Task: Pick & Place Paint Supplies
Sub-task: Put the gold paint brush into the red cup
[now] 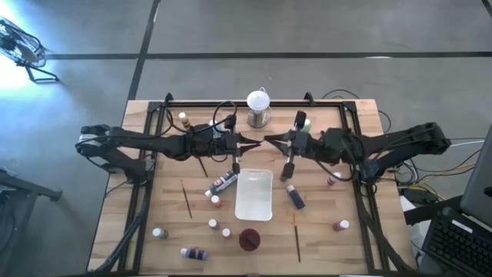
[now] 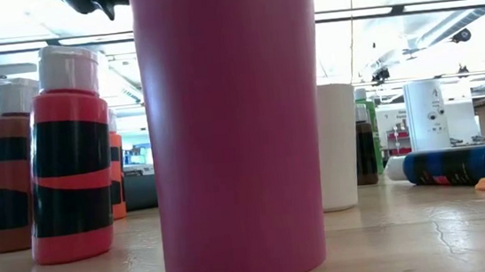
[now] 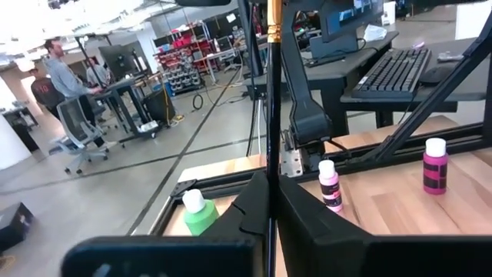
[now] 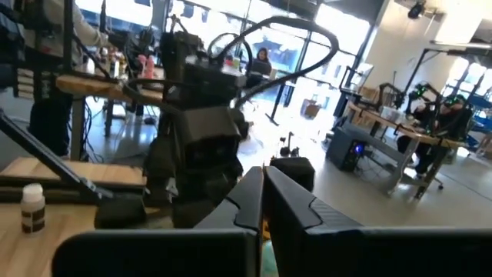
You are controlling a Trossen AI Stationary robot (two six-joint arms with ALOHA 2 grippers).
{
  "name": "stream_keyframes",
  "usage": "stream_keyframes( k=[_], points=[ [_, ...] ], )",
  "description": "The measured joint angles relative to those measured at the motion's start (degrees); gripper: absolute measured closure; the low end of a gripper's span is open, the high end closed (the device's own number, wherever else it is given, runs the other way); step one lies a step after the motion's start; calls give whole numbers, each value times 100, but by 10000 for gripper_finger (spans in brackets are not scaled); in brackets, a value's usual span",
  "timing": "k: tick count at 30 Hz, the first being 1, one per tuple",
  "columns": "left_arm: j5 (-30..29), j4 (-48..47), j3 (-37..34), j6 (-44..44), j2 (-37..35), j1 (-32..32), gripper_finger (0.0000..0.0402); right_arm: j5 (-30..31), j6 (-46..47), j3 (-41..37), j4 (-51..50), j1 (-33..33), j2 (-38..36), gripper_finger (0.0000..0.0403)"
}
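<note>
My two grippers meet tip to tip above the middle of the table, past the far end of the white tray. My left gripper is shut on a thin brush, which runs as a dark line past its fingers to a gold ferrule. My right gripper faces it, shut, with a yellowish sliver between its fingertips. Paint bottles and three more brushes lie on the table. My left gripper pinches the brush's dark shaft between its two fingers, which point level toward the table's right. The brush is lifted clear of the table and reaches on beyond the fingertips. My right gripper points level toward the table's left and is shut on a yellowish sliver of the brush at its fingertips; its own fingers hide the rest of the hold.
A dark red cup stands near the front edge, filling the low view. A white globe on a metal base sits at the back. More bottles stand at the near left and the far corners.
</note>
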Motion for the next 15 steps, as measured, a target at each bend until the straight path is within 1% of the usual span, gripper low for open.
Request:
stream_keyframes(
  k=[4,7,11,15],
  points=[
    [1,-61,-2,-193,-86,0,332,16,130,2,-321,-2,-172,395],
    [0,-17,-1,-183,-158,0,302,14,172,-14,-315,0,-234,395],
    [-36,-166,0,-113,-189,0,282,13,66,-14,-398,-1,-264,395],
    [-264,-758,-2,12,-477,11,278,-1,163,58,-830,14,-449,395]
  ],
)
